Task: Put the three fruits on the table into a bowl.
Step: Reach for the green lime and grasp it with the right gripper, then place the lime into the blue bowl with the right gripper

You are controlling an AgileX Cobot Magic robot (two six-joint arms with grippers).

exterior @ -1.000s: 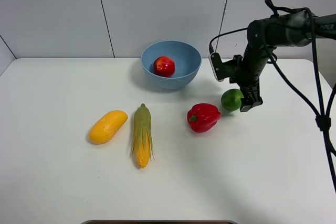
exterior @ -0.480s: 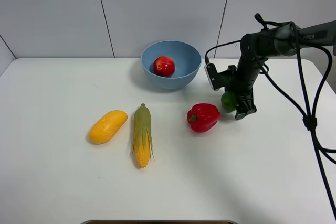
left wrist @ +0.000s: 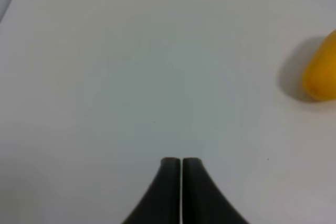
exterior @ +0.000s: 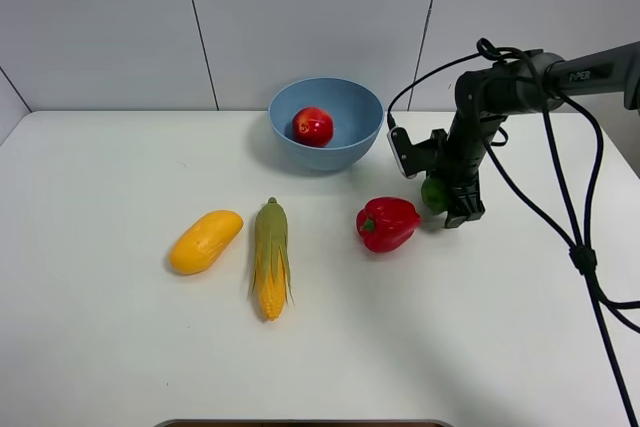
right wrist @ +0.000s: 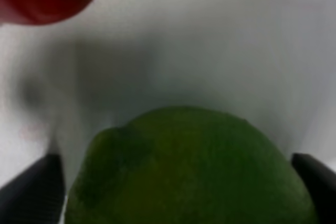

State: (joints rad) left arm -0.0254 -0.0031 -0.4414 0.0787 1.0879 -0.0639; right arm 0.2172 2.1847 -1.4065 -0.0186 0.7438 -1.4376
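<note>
Right gripper (exterior: 455, 209) is straddling the lime (exterior: 432, 193) on the table (exterior: 450, 327) just beside the bell pepper (exterior: 387, 224), jaws spread either side, not clearly pinching, bowl (exterior: 350, 152) waiting behind and inward; left gripper (left wrist: 181, 162) is hanging pressed together, over by the mango (left wrist: 321, 72).

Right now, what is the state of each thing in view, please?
Round light-blue glossy bowl: upright, one fruit inside.
Round glossy red fruit: in the bowl.
Small round green lime: on the white table.
Right gripper: straddles the lime, grip unclear.
Oblong yellow-orange mango: on the table, untouched.
Corn cob with green husk: on the table.
Lobed red bell pepper: on the table.
Left gripper: shut, empty.
</note>
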